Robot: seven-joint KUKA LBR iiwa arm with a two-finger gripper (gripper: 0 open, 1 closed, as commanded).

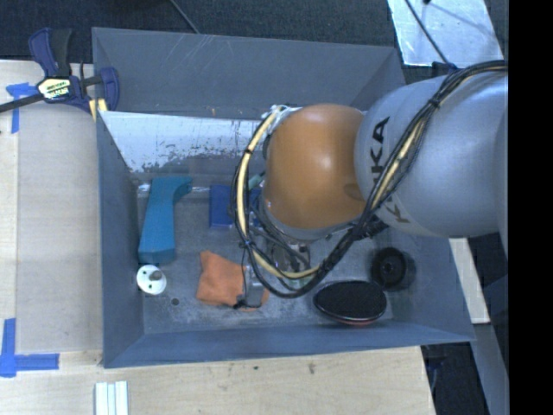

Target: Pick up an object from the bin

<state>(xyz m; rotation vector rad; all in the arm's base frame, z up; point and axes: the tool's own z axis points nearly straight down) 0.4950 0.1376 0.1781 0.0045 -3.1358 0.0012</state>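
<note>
My gripper (251, 292) reaches down from under the arm's wrist to the bin floor near the front wall. Its tip is at the right edge of a crumpled orange piece (218, 277), which lies front and centre. Whether it grips that piece is hidden by the arm. A small dark blue block (220, 206) lies just behind the orange piece, partly covered by the wrist. To the right of the gripper, against the front wall, rests a black oval thing with a red rim (349, 302).
A light blue L-shaped block (162, 219) lies along the left side. A small white round thing (151, 279) sits in front of it. A black round knob (390, 268) is at the right. The arm with its orange cover and cables hangs over the bin's middle and right.
</note>
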